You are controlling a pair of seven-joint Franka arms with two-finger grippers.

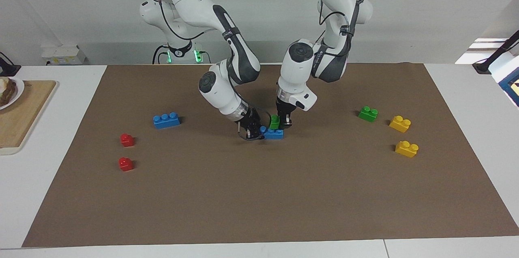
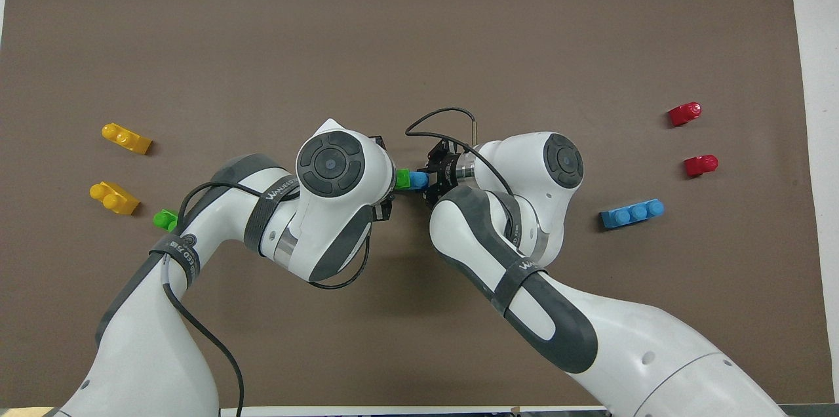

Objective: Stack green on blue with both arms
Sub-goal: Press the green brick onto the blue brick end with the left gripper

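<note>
Left claw (image 1: 281, 123), green brick (image 1: 274, 122) atop blue brick (image 1: 273, 133)

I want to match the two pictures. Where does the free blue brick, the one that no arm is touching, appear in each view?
Facing view: the free blue brick lies left of centre, toward the right arm's end of the mat.
Overhead view: the same brick lies right of centre, just below the middle.
Shared landmark: the two red bricks, close by it in both views.
</note>
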